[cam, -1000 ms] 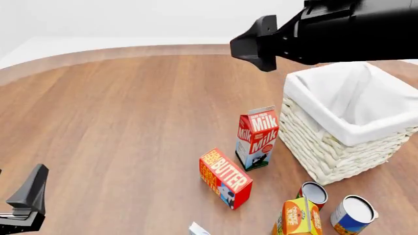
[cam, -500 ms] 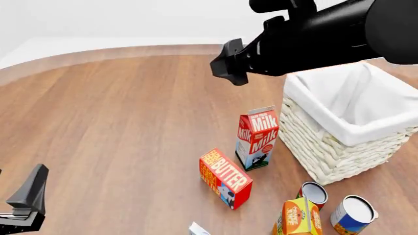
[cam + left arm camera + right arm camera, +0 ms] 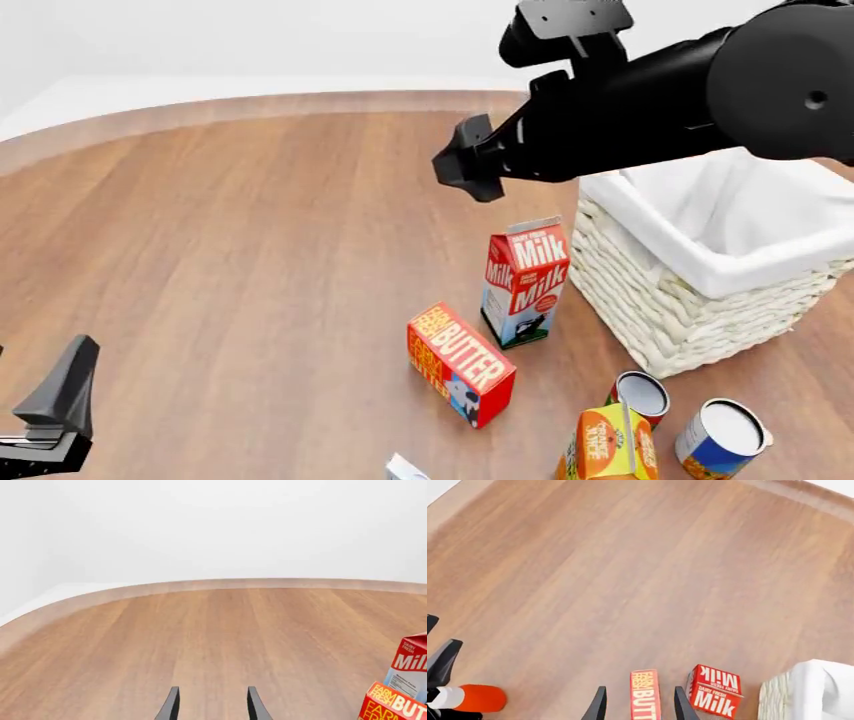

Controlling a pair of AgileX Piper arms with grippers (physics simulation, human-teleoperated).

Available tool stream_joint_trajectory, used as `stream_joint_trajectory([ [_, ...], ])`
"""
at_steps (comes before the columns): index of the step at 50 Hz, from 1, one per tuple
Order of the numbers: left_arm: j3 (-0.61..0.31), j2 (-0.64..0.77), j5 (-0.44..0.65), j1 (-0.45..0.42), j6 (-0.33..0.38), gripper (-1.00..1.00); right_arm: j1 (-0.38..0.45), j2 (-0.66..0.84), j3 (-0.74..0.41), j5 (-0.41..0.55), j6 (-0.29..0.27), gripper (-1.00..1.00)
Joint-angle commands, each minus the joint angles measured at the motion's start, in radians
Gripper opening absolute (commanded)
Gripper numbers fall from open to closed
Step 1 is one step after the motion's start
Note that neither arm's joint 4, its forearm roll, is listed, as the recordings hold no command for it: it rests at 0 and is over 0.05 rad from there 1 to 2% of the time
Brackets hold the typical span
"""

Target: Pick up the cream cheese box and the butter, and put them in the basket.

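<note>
Black and bulky, the right arm reaches in high from the right in the front view, its right gripper hanging in the air above the table with nothing in its grasp. Just below the gripper stands the Milk carton, and lower again, nearer the camera, lies the butter. To the gripper's right, partly under the arm, sits the basket; the visible part of its white liner is bare, the rest hidden by the arm. A white sliver at the bottom edge, below the butter, may be the cream cheese box, though too little shows to be sure. Two cans and an orange juice carton crowd the near right corner. Wide bare wood lies to the gripper's left. The left gripper rests low at the near left corner, well away from everything; how far it is open I cannot tell here.

Left wrist view: two dark fingertips stand apart, empty, with open wood ahead to the table's curved far edge.

Right wrist view: the fingertips are parted and empty, the butter showing between them far below, the Milk carton just beside it.
</note>
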Motion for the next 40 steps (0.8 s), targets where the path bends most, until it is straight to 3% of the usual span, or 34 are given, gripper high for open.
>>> stream_joint_trajectory([
  [1,0.000,0.000,0.000,0.000,0.000,1.00,-0.001,0.000,0.167,-0.080,0.020,1.00],
  [40,0.000,0.000,0.000,0.000,0.000,1.00,0.000,0.003,0.186,-0.101,0.038,1.00],
])
